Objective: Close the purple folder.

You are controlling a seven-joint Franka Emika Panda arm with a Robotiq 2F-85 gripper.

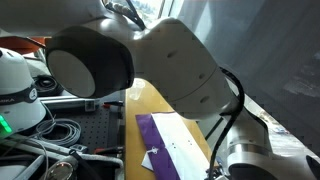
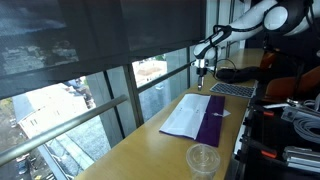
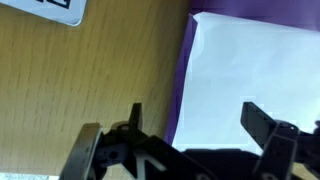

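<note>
The purple folder [image 2: 212, 127] lies open on the wooden table [image 2: 160, 140], with white paper sheets [image 2: 185, 116] on its window-side half. It also shows in an exterior view [image 1: 150, 130] behind the arm. In the wrist view I see the folder's purple edge [image 3: 183, 80] and the white paper [image 3: 250, 70] below me. My gripper [image 3: 197, 118] is open and empty, with its fingers straddling the purple edge and paper. In an exterior view the gripper [image 2: 203, 70] hangs above the far end of the folder.
A clear plastic cup [image 2: 203, 158] stands on the table near the folder's near end. A keyboard [image 2: 232, 90] lies beyond the folder. The keyboard's corner [image 3: 50, 10] sits on the wood. Windows run along the table's far side; cables and equipment [image 1: 60, 130] crowd the other side.
</note>
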